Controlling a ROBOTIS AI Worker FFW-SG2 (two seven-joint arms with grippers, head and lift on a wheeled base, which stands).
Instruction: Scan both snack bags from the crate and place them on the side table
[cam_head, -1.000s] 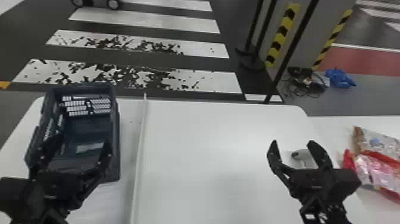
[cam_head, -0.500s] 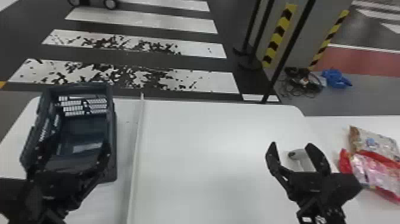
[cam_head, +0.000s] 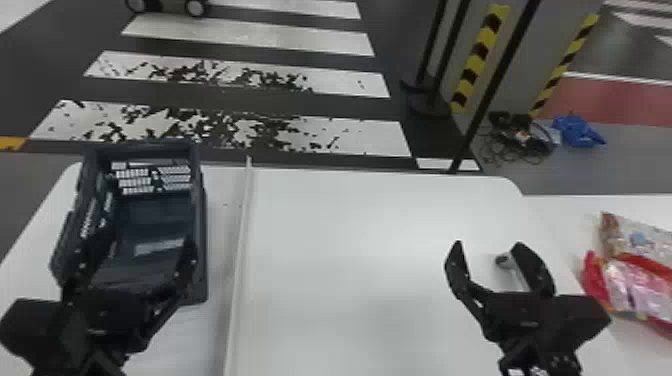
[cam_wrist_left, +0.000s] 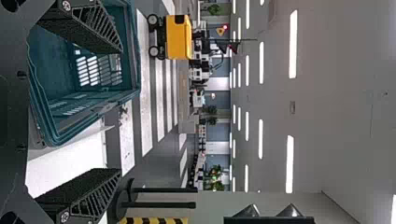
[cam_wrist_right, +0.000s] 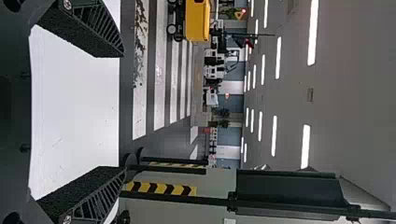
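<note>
I'm holding left gripper (cam_head: 136, 251) open by crate (cam_head: 199, 225), right gripper (cam_head: 487, 246) open above white table (cam_head: 370, 260); snack bags (cam_head: 635, 287) are lying on side table (cam_head: 562, 217).

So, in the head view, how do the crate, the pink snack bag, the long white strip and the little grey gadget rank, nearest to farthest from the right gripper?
From the right gripper:
1. Grey gadget: seen between its open fingers
2. Pink snack bag: to its right
3. White strip: to its left
4. Crate: left, past the strip
</note>
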